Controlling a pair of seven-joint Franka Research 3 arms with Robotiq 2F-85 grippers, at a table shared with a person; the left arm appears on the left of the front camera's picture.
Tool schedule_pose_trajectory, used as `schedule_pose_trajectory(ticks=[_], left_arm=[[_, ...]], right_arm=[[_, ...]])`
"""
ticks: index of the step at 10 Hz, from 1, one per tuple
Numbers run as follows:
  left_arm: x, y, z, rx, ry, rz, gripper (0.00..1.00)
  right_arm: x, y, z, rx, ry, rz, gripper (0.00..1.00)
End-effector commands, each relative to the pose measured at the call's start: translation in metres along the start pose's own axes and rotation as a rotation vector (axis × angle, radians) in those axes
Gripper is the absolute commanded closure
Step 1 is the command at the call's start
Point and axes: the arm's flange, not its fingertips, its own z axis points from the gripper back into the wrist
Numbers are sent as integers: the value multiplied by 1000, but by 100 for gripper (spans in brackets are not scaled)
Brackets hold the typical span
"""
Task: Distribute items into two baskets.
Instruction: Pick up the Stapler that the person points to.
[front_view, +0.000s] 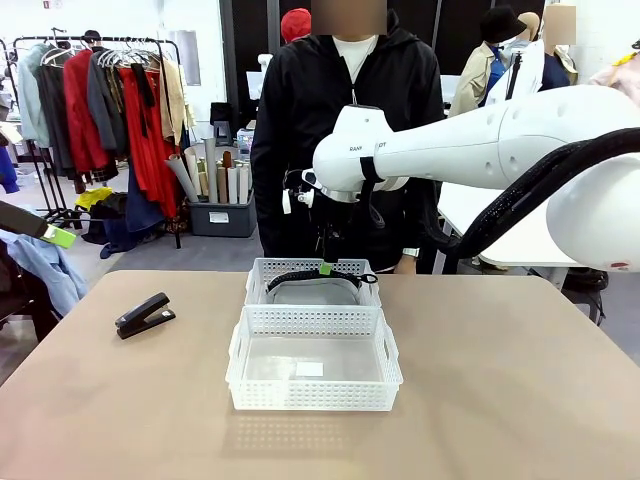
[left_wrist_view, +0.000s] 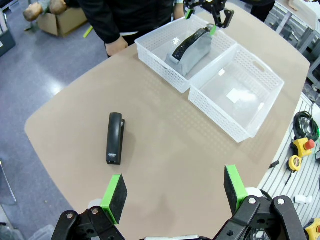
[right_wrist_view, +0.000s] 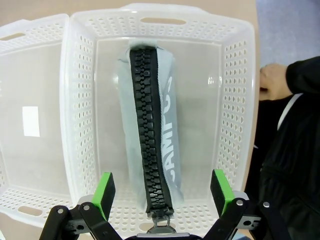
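We find the grey zippered pouch (right_wrist_view: 167, 150) lying in the plain basket (right_wrist_view: 232, 100), which abuts the far side of the labelled basket (front_view: 315, 395). The right gripper (right_wrist_view: 161, 184) hangs just above the pouch, fingers spread, empty. The black stapler (left_wrist_view: 115, 138) lies on the worktop (front_view: 500, 380) left of the labelled basket, well apart. The left gripper (left_wrist_view: 174, 192), also spread and empty, hovers left of that basket.
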Motion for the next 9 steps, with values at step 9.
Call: schedule_pose_trajectory(ticks=[9], left_arm=[[0,0,0,-11,-16,1,0]], right_arm=[[-55,17,57,0,-91,-204,0]])
